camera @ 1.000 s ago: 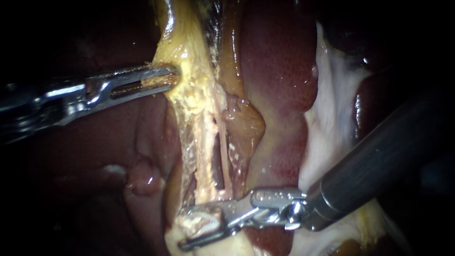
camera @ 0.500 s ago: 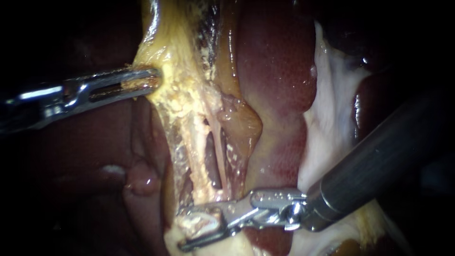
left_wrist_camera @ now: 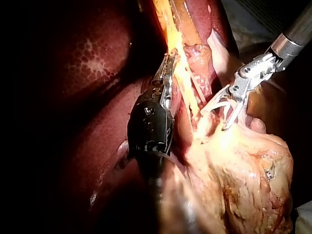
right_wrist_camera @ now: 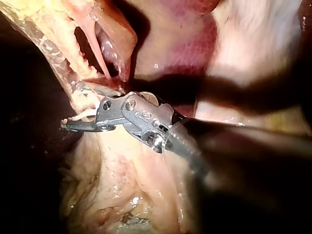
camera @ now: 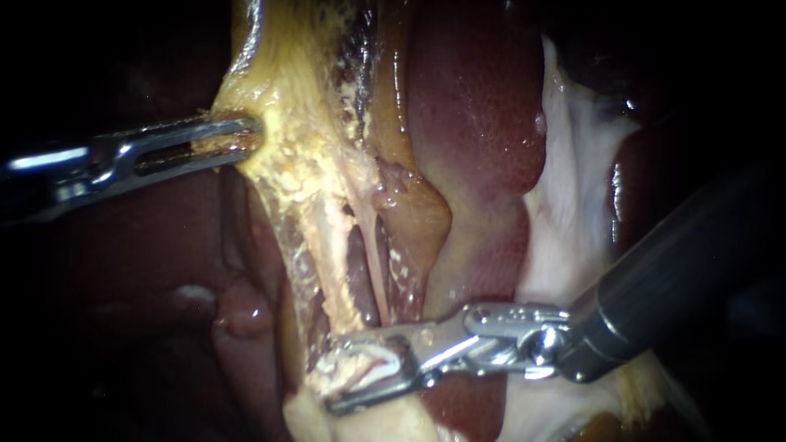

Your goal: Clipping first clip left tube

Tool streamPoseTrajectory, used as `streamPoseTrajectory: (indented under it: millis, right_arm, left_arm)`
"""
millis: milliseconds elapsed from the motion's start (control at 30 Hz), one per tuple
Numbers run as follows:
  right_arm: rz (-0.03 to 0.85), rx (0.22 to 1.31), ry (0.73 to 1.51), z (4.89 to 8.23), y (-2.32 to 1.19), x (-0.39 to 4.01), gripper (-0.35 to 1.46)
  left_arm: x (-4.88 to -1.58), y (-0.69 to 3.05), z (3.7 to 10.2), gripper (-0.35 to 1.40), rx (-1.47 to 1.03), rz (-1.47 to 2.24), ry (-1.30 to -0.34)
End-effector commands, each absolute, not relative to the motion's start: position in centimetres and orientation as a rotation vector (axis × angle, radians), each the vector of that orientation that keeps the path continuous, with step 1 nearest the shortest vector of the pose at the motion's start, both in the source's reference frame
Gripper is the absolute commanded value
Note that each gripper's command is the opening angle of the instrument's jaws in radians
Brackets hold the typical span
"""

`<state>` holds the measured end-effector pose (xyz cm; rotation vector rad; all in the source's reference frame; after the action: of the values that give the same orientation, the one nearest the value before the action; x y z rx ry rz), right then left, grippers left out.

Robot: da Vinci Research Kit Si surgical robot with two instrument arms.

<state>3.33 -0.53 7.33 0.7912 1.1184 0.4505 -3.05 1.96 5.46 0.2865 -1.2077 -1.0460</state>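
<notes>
My L instrument [camera: 235,137]: jaws clamped on yellow tissue [camera: 286,168] above left tube [camera: 330,254]. My R instrument [camera: 364,375]: jaws apart, straddling that tube's lower end, beside liver [camera: 475,106].

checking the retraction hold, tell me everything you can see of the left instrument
The left instrument enters from the endoscope view's left: a silvery hinged wrist, then two long, slim, slotted metal jaws lying nearly level. They are shut on the edge of the yellowish fatty tissue, one jaw on each side. The left wrist view shows its black housing behind the jaws, which run along that yellow strand.
</notes>
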Motion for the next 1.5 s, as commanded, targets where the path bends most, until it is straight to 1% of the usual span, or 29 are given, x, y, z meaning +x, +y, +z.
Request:
streamPoseTrajectory:
  millis: [33, 233, 367, 700, 1167, 1500]
  right_arm:
    - [0.446, 0.781, 1.124, 7.31, -0.50, 3.32, 0.53]
    - [0.452, 0.743, 1.136, 7.14, -0.28, 3.16, 0.54]
    - [0.451, 0.716, 1.140, 7.11, -0.17, 3.07, 0.55]
    - [0.463, 0.693, 1.138, 7.34, -0.10, 3.16, 0.56]
    - [0.461, 0.687, 1.136, 7.59, -0.13, 3.36, 0.57]
    - [0.441, 0.705, 1.138, 7.77, -0.20, 3.50, 0.58]
  left_arm:
    - [-3.04, 1.96, 5.46, -0.35, 0.286, -1.047, -1.207]
    - [-3.01, 1.97, 5.43, -0.35, 0.284, -1.049, -1.212]
    - [-3.01, 1.97, 5.40, -0.35, 0.282, -1.052, -1.211]
    - [-3.03, 1.96, 5.31, -0.35, 0.271, -1.048, -1.218]
    - [-3.05, 1.95, 5.29, -0.35, 0.269, -1.050, -1.217]
    - [-3.07, 1.93, 5.26, -0.35, 0.267, -1.051, -1.216]
